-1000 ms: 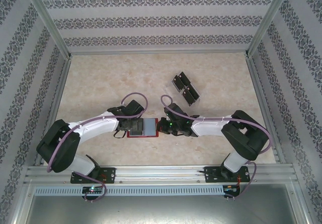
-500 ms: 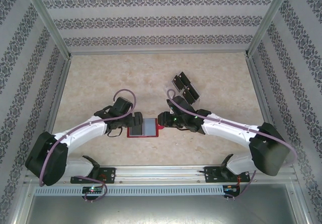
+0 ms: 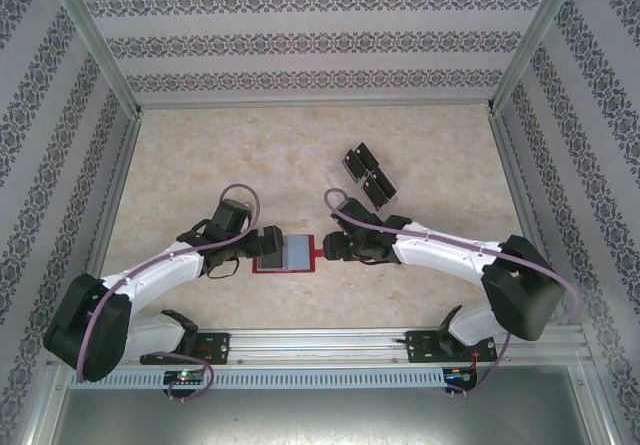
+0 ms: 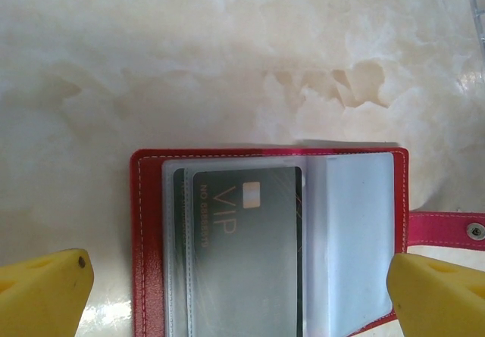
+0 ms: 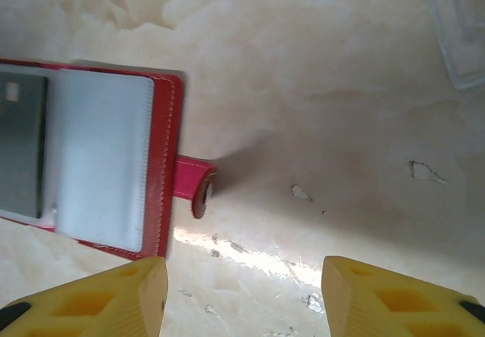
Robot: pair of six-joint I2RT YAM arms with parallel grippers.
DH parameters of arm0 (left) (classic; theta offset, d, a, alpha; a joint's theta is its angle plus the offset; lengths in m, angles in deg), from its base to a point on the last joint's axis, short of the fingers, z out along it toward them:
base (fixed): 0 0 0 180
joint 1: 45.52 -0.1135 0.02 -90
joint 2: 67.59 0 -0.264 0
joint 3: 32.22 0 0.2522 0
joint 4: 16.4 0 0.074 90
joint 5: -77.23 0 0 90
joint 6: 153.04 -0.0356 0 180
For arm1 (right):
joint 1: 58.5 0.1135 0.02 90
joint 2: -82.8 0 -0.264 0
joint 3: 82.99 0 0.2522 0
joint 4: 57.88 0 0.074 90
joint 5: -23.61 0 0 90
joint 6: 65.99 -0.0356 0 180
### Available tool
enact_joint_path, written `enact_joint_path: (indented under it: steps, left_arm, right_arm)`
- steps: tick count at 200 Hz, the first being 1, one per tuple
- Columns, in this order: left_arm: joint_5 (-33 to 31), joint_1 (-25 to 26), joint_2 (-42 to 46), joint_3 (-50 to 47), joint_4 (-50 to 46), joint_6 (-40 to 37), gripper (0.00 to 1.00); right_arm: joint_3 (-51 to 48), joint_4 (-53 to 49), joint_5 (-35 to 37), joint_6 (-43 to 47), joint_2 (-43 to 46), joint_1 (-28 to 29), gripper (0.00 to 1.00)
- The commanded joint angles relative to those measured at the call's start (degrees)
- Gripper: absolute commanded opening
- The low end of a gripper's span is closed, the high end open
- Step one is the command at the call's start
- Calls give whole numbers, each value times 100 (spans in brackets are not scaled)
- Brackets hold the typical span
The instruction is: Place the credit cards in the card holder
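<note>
Card holder [image 3: 285, 253] open on counter [image 3: 220, 155], near centre, one card [image 4: 246, 254] tucked in left side. Left claw [image 4: 241, 291] spread wide astride it, empty. Right claw [image 5: 246, 299] released, empty, beside it. Other cards [image 3: 368, 175] far right: likely thin, stiff, slick; pinch edges.

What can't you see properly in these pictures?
- Left wrist view: the picture's lower edge cuts off the card holder and its VIP card.
- Top view: the remaining credit cards are too small to count.
- Right wrist view: the clear tray is cut off at the corner.
</note>
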Motion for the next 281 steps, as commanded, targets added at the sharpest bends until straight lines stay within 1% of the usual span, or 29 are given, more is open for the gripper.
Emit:
enact_joint_path:
  steps: [1, 44, 71, 80, 97, 128, 146, 164, 223, 255, 281]
  left_arm:
    - [120, -99, 71, -88, 302, 70, 100]
    - [198, -141, -73, -105, 429, 46, 100]
    - [263, -139, -187, -77, 473, 4, 100]
    - [258, -143, -209, -57, 463, -12, 100]
    - [257, -140, -230, -43, 447, -49, 100]
    - [248, -140, -280, -37, 407, -111, 100]
    - [258, -147, -370, -19, 431, -128, 100]
    - [327, -143, -486, -24, 525, -122, 100]
    - [639, -130, -713, 17, 860, -25, 100]
    - [763, -47, -615, 103, 901, 45, 100]
    - [752, 37, -358, 127, 914, 175, 100]
  right_arm:
    - [245, 73, 95, 68, -149, 40, 56]
    - [435, 169, 55, 75, -388, 61, 56]
    - [568, 265, 33, 92, -763, 64, 56]
    - [587, 300, 20, 93, -873, 61, 54]
    - [597, 356, 5, 102, -999, 57, 47]
    - [559, 416, -10, 102, -1062, 49, 27]
    - [547, 430, -13, 119, -1080, 30, 17]
    - [535, 453, -23, 128, -1114, 13, 11]
    - [479, 571, -89, 119, -1229, -8, 7]
    - [492, 627, -143, 115, -1298, -17, 5]
    - [481, 655, -164, 133, -1317, -22, 4]
